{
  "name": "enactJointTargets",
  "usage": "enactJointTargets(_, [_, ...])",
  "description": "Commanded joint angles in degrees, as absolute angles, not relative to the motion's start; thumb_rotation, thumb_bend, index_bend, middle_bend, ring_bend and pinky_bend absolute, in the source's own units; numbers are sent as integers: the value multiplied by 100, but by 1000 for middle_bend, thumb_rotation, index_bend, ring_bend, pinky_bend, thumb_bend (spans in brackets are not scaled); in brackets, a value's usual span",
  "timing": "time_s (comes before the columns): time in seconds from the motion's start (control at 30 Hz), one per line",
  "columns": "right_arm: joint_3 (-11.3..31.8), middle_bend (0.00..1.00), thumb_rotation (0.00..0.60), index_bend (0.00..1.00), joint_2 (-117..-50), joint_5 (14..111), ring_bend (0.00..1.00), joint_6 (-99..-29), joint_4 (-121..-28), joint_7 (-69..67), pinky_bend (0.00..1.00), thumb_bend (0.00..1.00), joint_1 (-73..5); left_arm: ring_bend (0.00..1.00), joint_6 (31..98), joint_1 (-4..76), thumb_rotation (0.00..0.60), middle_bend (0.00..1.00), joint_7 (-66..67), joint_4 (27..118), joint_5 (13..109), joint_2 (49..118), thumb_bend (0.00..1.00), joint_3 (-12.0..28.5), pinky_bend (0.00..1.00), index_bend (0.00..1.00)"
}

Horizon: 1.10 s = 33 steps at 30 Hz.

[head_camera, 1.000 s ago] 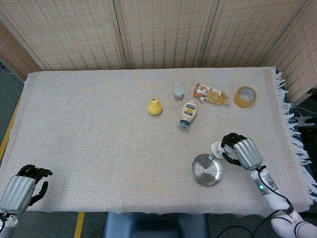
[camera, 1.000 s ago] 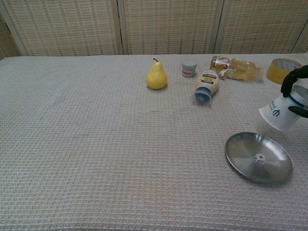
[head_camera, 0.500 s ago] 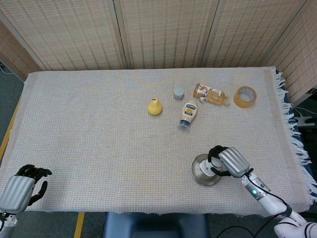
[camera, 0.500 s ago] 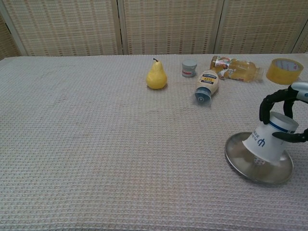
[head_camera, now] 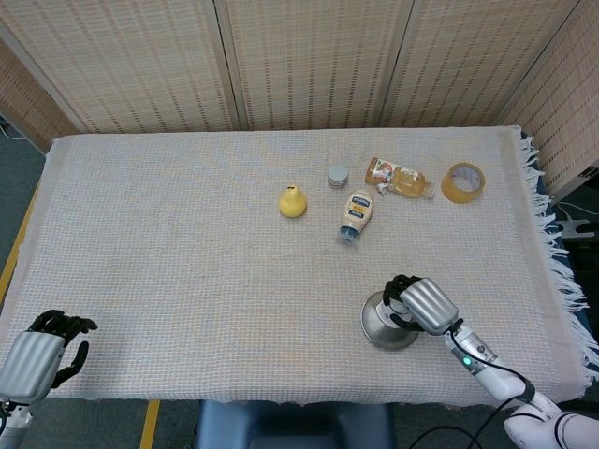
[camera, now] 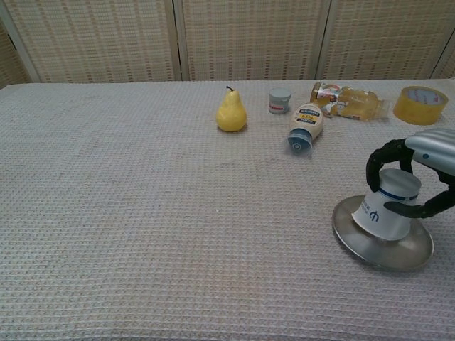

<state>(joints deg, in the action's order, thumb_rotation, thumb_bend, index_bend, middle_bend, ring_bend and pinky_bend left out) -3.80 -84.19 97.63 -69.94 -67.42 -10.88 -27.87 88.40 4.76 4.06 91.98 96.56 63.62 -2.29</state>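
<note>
Head view: at lower right, the right hand (head_camera: 418, 305) grips an upturned paper cup, mostly hidden, over a steel dish (head_camera: 381, 325). At lower left, the left hand (head_camera: 37, 354) hovers above the table edge, fingers curled in, empty. Upper middle holds a pear (head_camera: 293, 201), small jar (head_camera: 337, 175), mayo bottle (head_camera: 357, 216), clear bottle (head_camera: 399, 177) and tape roll (head_camera: 463, 181).

Chest view: at right, the right hand (camera: 416, 172) wraps the cup (camera: 384, 210), mouth down on the dish (camera: 405, 255).
</note>
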Motion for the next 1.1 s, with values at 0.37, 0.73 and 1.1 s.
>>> enactJointTargets(0.37, [-441,413,600,495,-8891,9988,303,-7395,-6146,-1476,517,272,-2753,372,8851,472,600,446,408,9205,9683,6351,513,-239,250,404])
enactJointTargets(0.73, [-607,413,600,495,-8780,10087,302,-7371,-6085,-1916,517,272,-2786,372,8860,462,600,446,407,9212,9689,6345,513,-244,242,405])
enactJointTargets(1.1, [-425,413,600,495,-9547,10076,303,-7787,-4562,-1441,519,271,-2693,372,8850,463,600,446,421,9214,9684,6346,513,-242,238,404])
